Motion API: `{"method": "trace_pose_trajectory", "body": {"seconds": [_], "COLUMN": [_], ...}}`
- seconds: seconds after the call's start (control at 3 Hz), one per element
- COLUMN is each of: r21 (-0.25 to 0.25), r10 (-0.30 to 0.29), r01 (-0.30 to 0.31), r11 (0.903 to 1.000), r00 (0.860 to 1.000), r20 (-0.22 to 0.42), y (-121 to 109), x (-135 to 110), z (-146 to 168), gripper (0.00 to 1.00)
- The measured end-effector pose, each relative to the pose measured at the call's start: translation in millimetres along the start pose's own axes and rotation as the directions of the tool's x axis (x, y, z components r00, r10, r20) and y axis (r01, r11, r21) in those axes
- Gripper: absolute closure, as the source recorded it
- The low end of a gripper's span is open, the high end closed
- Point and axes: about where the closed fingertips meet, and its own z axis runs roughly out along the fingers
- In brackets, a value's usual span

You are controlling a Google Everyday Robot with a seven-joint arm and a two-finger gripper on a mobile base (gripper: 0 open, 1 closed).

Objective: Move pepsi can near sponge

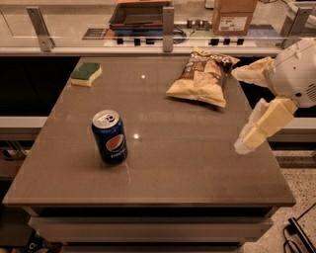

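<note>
The pepsi can [109,137] stands upright on the brown table [177,163], front left of centre. The sponge [86,73], green top on pale yellow foam, lies at the table's far left corner, well apart from the can. My gripper [240,109] comes in from the right edge, over the table's right side, far from the can. Its two pale fingers are spread apart, one high near the chip bag and one low, with nothing between them.
A crinkled yellow-brown chip bag [203,76] lies at the table's far right, close to the upper finger. Behind the table runs a counter with a glass rail, a dark tray [140,13] and a cardboard box [234,16].
</note>
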Motion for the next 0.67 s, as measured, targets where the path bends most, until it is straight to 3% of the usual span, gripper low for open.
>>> {"method": "trace_pose_trajectory", "body": {"seconds": [0.33, 0.67], "r21": [-0.021, -0.052], "r10": [0.010, 0.024], "r01": [-0.008, -0.012], "r11": [0.9998, 0.9986], "r00": [0.992, 0.972], "r20": [0.126, 0.235], "y": [8.1, 17.2], "x": [-14.9, -29.9], "z": [22.8, 47.1], "gripper": [0.00, 0.00]}}
